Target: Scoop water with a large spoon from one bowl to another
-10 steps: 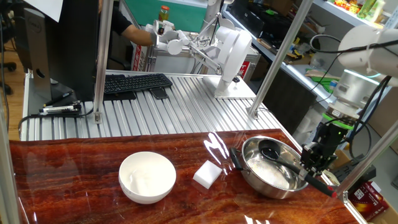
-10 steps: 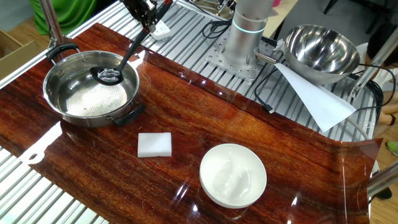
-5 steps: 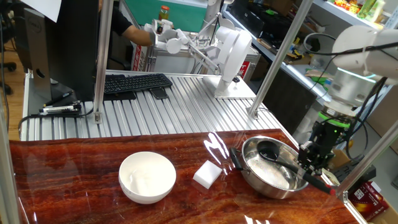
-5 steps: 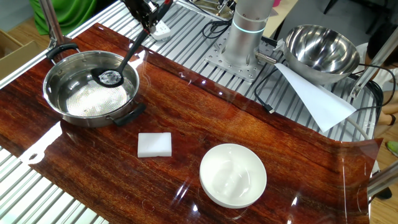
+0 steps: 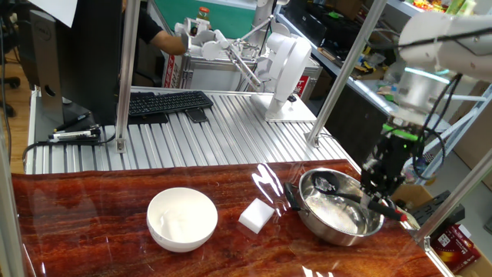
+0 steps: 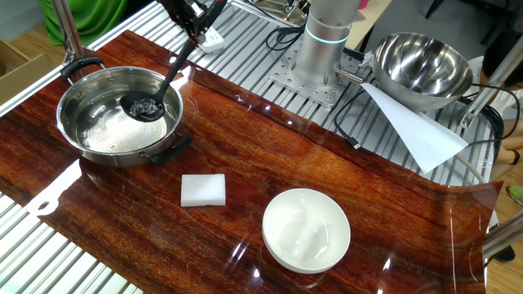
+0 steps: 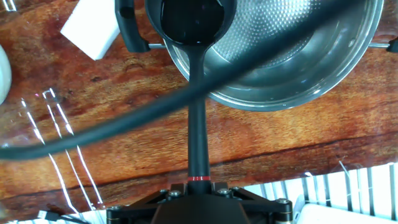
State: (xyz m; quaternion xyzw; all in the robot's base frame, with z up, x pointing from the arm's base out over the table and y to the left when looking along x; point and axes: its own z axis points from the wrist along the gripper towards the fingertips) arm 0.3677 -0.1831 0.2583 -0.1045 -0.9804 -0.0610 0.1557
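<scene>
Behind the gripper [image 5: 379, 192], large spoon [image 6: 145, 108] handle's end hides.

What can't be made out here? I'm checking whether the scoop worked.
- Gripper fingertips: hand view cuts them off at its bottom edge.
- Water in the ladle: cup looks dark and glossy; amount unclear.
- White bowl contents: too faint to tell in either fixed view.
</scene>
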